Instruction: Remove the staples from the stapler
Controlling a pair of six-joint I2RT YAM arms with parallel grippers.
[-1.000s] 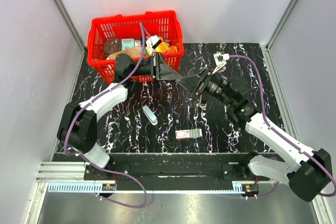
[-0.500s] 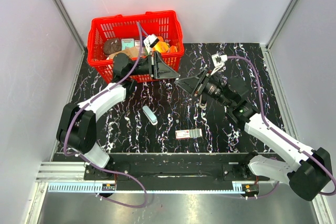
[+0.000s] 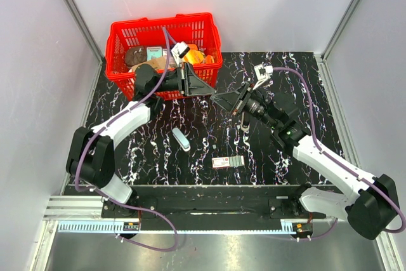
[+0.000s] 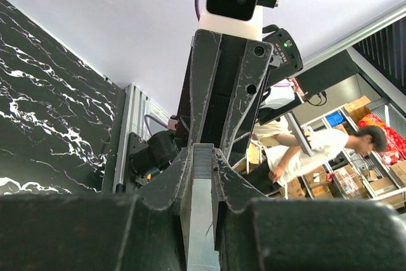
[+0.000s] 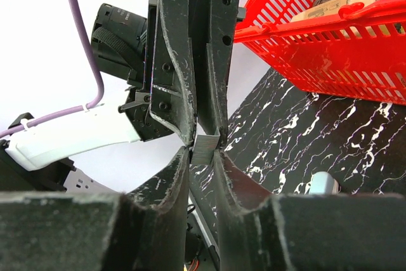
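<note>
My left gripper [image 3: 212, 91] is shut on a small grey strip of staples. In the left wrist view only grey background shows between my jaws [image 4: 203, 152], with the grey strip of staples [image 4: 203, 160] at the far end. My right gripper [image 3: 217, 100] meets it tip to tip above the table. In the right wrist view it [image 5: 204, 152] is shut on the end of the staple strip [image 5: 207, 146], right under the left gripper's fingers [image 5: 177, 80]. The right gripper's fingers [image 4: 209, 93] fill the middle of the left wrist view. The stapler is in plain view on the table.
A red basket [image 3: 120, 74] full of items stands at the back left, just behind the left gripper; it also shows in the right wrist view [image 5: 330, 49]. The pale blue-and-white stapler [image 3: 181, 139] and a small red-green-white box [image 3: 227, 162] lie on the black marbled table.
My right gripper has moved left, its tips still meeting the left gripper's tips. The left gripper has shifted slightly up and left.
</note>
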